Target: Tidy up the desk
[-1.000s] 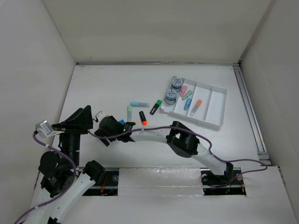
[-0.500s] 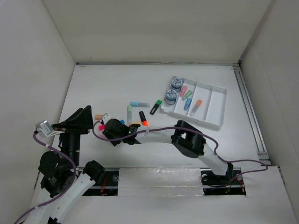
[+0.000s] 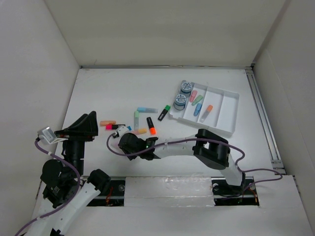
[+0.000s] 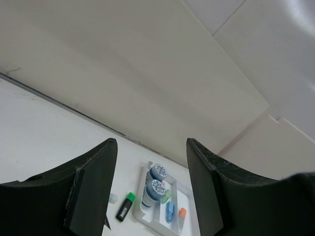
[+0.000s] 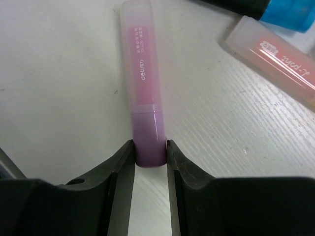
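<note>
- The desk is walled in white on the left, far and right sides, with a metal rail along its right edge. The arm bases take up the near edge.
- The widest bare tabletop is the far strip under the back wall and the far-left corner. There is a narrower bare stretch between the compartmented tray and the near edge.
- The tray sits far right, holding two blue-patterned cylinders and four short highlighters.
- Loose highlighters are scattered mid-desk, between the tray and the left arm.
- The right gripper reaches across to left of centre, low over the desk. In the wrist view the right gripper has both fingers pressed against the near end of a pink highlighter, which lies flat on the desk.
- A peach highlighter lies just to its right, not touching it.
- The left gripper hangs above the desk's left side, its jaws wide apart with nothing between them. Seen between the fingers of the left gripper are the desk and the distant tray.
- One second ago the right wrist sat farther left and covered the pink highlighter. It has since drawn back toward the near edge, and its elbow has swung right.
- The left arm and the tray are unchanged.
</note>
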`<state>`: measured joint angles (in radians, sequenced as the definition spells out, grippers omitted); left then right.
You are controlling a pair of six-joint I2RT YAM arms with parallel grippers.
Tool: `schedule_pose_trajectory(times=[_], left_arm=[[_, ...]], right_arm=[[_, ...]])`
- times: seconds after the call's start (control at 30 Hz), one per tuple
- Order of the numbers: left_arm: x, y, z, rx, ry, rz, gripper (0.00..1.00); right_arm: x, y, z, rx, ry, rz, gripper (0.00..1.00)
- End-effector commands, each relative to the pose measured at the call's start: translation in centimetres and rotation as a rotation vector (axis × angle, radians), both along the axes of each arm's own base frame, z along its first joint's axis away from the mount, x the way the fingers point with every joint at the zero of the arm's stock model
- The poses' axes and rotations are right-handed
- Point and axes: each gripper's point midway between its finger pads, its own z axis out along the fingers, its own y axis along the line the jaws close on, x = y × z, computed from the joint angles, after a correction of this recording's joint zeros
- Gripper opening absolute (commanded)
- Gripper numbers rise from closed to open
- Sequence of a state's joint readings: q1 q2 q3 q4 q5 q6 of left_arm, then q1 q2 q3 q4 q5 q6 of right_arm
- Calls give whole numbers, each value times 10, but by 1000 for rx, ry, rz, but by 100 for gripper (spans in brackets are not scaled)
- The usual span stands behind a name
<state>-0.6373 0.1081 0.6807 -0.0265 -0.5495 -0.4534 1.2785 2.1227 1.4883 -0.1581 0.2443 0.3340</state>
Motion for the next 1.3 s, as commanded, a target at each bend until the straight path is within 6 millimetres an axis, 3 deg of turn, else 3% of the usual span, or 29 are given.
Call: schedule_pose_trajectory(times=[0.0,0.07,0.1,0.13,0.17,0.2,0.23,0.27,0.3,0.33,0.37,0.4,0.43,0.53,0.57,0.63,0.67,0.77,0.8,0.93,1.03,1.07,1.13,1.17,1.2,1.23,1.27], left_arm=[[-4,1,12,-22,-41,-7,54],[-4,1,12,-23,-41,-8,54],[-4,1,12,-23,-41,-9,54],[-4,1,12,-23,-41,-9,54],[-4,1,12,-22,-41,-11,54],[-5,1,13,-22,-44,-11,54],[-5,0,12,-21,-42,-13,54],[-5,1,13,-22,-45,-15,54],[-5,0,12,-22,-44,-15,54],[-5,0,12,-21,-44,-15,54],[-5,0,13,-22,-47,-18,54],[-5,0,13,-22,-48,-17,54],[-4,-1,12,-15,-45,-19,54],[-3,-5,12,-6,-44,-31,54],[-3,-5,12,-5,-47,-32,54],[-2,-7,12,0,-43,-36,54],[-1,-8,11,2,-41,-37,54],[-1,-9,11,5,-41,-43,54],[0,-10,10,7,-37,-42,54],[0,-10,11,6,-39,-45,54],[0,-10,10,8,-38,-44,54],[0,-10,11,9,-39,-44,54],[0,-10,11,10,-38,-42,54],[1,-10,9,9,-36,-41,54],[0,-9,10,8,-38,-41,54],[1,-11,10,10,-38,-45,54],[1,-11,10,12,-35,-45,54]], right_arm=[[5,9,40,123,-37,-41,17],[6,6,60,180,-49,-62,18],[3,-6,53,172,-42,-70,18],[3,-14,74,212,-56,-87,18],[13,-13,94,303,-64,-126,18],[24,-32,85,298,-62,-173,18],[35,-44,95,335,-73,-224,18],[45,-53,125,433,-71,-268,19],[55,-66,130,462,-65,-307,19],[80,-95,121,453,-72,-399,19],[92,-112,145,538,-77,-475,19],[104,-129,149,564,-81,-541,19],[128,-165,139,558,-95,-652,19],[153,-219,160,685,-84,-823,19],[169,-256,149,708,-73,-940,18],[178,-292,155,774,-65,-1023,18],[188,-326,144,792,-61,-1123,18],[197,-359,138,846,-13,-1174,19],[204,-383,132,854,-15,-1233,19],[218,-408,118,874,34,-1285,21],[232,-418,113,868,62,-1296,41],[232,-417,104,844,84,-1308,52],[233,-424,107,842,57,-1335,63],[231,-421,117,861,37,-1319,71],[229,-417,120,867,32,-1309,73],[222,-395,128,880,19,-1247,72],[221,-395,133,889,12,-1242,72]])
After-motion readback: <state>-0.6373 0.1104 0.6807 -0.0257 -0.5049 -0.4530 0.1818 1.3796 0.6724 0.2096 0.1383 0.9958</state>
